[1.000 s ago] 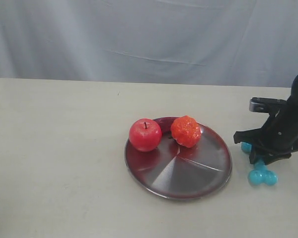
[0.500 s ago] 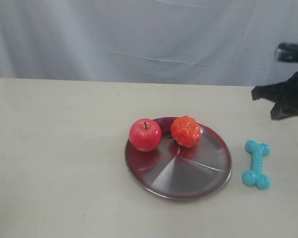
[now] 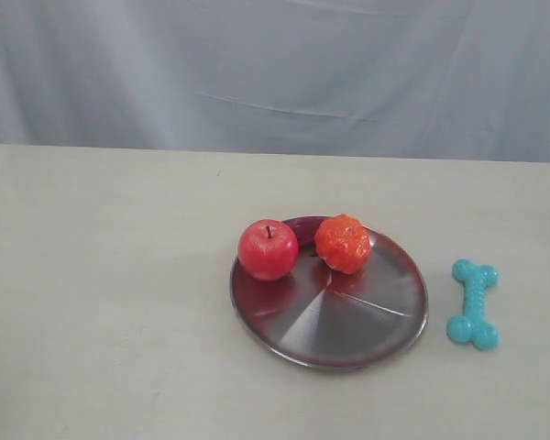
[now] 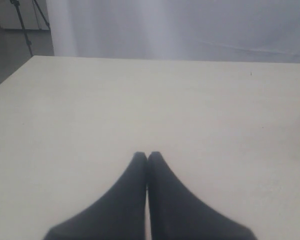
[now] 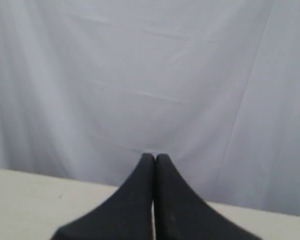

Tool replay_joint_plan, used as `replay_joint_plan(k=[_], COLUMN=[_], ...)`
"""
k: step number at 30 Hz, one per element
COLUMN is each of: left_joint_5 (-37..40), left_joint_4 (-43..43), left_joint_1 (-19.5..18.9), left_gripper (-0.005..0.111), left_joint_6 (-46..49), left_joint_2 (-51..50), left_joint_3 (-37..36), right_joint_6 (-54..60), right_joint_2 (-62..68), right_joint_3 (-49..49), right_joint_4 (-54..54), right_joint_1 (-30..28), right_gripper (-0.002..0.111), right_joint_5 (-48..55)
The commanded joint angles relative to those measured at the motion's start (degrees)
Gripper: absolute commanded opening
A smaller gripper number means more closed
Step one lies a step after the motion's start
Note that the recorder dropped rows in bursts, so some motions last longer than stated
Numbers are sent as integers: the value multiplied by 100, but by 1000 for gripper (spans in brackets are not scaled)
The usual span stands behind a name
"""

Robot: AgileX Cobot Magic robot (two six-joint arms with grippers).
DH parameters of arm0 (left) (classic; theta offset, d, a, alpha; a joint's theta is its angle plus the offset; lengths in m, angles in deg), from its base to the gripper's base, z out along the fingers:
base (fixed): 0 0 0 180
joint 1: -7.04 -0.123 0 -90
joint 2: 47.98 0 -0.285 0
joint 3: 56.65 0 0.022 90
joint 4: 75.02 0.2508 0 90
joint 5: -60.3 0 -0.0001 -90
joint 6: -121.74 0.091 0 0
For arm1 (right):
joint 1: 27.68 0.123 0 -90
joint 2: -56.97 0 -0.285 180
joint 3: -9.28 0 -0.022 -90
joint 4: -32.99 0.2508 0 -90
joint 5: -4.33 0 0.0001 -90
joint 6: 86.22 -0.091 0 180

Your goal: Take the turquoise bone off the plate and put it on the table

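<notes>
The turquoise bone (image 3: 473,303) lies flat on the table (image 3: 110,302), just right of the plate (image 3: 348,321) and apart from its rim. The round metal plate sits near the middle of the exterior view. Neither arm shows in that view. In the left wrist view my left gripper (image 4: 147,156) is shut with nothing in it, hovering over bare tabletop. My right gripper (image 5: 155,157) is shut and empty too, facing the grey curtain with the table edge below it. No wrist view shows the bone or the plate.
A red apple (image 3: 268,248) and an orange fruit (image 3: 343,243) rest on the far part of the plate. A grey curtain (image 3: 275,73) hangs behind the table. A tripod (image 4: 21,20) stands off the table's corner in the left wrist view.
The right arm stood over the bone a second ago, then lifted away up and to the right, and has now left the exterior view. The bone stays on the table.
</notes>
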Motion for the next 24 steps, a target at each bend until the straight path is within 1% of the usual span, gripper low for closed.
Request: replay_joint_plan(k=[1,5,11,24], left_joint_5=[-31,-31,-31,-31], left_joint_4=[-8,-8,-8,-8], left_joint_1=[44,44,44,44], left_gripper=[0,0,0,0], left_joint_6=[-24,-24,-24,-24], left_joint_2=[7,7,7,7], left_joint_3=[-15,-15,-15,-15], right_joint_6=[34,55,14,-51], right_joint_2=[-1206,-2348,-3504,-3504], right_joint_3=[-786,-1447,-2101,-2214], right_joint_4=[-64,-64,-53,-22], right_joint_1=[24,24,24,27], right_gripper=[0,0,0,0], right_joint_5=[-490,-635,-601,-621])
